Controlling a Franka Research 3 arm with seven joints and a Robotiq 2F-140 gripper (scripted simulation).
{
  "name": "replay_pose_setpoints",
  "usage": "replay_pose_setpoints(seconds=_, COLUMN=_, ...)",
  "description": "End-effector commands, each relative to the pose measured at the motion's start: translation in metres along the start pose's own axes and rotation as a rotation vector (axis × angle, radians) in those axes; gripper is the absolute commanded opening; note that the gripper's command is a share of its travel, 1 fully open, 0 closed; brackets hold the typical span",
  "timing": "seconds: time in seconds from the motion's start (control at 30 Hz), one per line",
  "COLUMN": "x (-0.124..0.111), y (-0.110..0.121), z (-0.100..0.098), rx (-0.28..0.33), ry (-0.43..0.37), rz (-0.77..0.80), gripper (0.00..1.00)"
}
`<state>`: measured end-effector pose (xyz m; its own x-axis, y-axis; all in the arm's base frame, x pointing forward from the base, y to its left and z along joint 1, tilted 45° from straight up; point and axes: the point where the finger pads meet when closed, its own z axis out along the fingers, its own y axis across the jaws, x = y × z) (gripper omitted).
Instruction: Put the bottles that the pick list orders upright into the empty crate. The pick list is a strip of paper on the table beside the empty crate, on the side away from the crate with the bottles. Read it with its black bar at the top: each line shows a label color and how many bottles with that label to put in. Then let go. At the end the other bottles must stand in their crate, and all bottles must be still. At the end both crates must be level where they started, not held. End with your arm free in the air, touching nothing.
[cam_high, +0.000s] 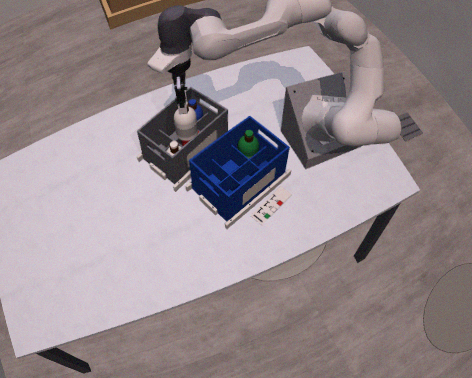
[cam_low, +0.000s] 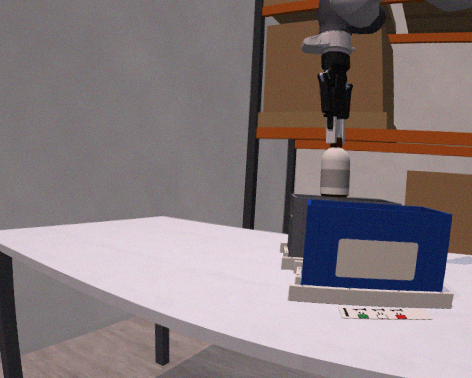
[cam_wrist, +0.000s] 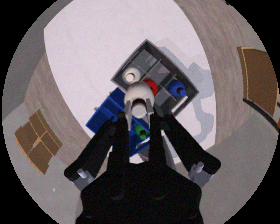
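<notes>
My gripper (cam_high: 179, 97) is shut on the neck of a white bottle with a grey label (cam_high: 185, 122). It holds the bottle upright above the grey crate (cam_high: 182, 132), with the bottle's base about level with the crate's rim in the side view (cam_low: 334, 171). The grey crate also holds a blue-capped bottle (cam_high: 196, 109), a red one (cam_wrist: 153, 86) and a small white-capped one (cam_high: 173, 147). The blue crate (cam_high: 240, 167) stands next to it with a green bottle (cam_high: 248, 144) upright in a back compartment. The pick list (cam_high: 271, 206) lies beside the blue crate, showing red and green marks.
The arm's grey wedge-shaped base (cam_high: 315, 120) stands on the table behind the blue crate. A wooden box (cam_high: 130, 10) sits on the floor beyond the table. Shelves with cartons (cam_low: 380, 100) stand behind the crates in the side view.
</notes>
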<state>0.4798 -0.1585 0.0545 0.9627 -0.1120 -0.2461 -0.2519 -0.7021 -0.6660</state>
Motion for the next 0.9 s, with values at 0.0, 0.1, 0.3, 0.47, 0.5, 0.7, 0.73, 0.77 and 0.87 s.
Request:
replay_pose_setpoints(seconds=0.0, x=-0.003, y=-0.003, z=-0.006, rx=0.001, ry=0.019, rz=0.020, gripper=0.00)
replay_pose_setpoints(seconds=0.1, x=-0.004, y=-0.004, z=-0.006, rx=0.001, ry=0.019, rz=0.020, gripper=0.00)
replay_pose_setpoints(seconds=0.3, x=-0.016, y=-0.008, z=-0.006, rx=0.001, ry=0.019, rz=0.020, gripper=0.00)
replay_pose_setpoints(seconds=0.47, x=-0.025, y=-0.012, z=-0.006, rx=0.001, ry=0.019, rz=0.020, gripper=0.00)
replay_pose_setpoints(seconds=0.5, x=-0.027, y=-0.013, z=-0.006, rx=0.001, ry=0.019, rz=0.020, gripper=0.00)
replay_pose_setpoints(seconds=0.7, x=-0.034, y=-0.016, z=-0.006, rx=0.001, ry=0.019, rz=0.020, gripper=0.00)
replay_pose_setpoints(seconds=0.73, x=-0.036, y=-0.017, z=-0.006, rx=0.001, ry=0.019, rz=0.020, gripper=0.00)
replay_pose_setpoints(seconds=0.77, x=-0.038, y=-0.017, z=-0.006, rx=0.001, ry=0.019, rz=0.020, gripper=0.00)
replay_pose_setpoints(seconds=0.87, x=-0.043, y=-0.020, z=-0.006, rx=0.001, ry=0.019, rz=0.020, gripper=0.00)
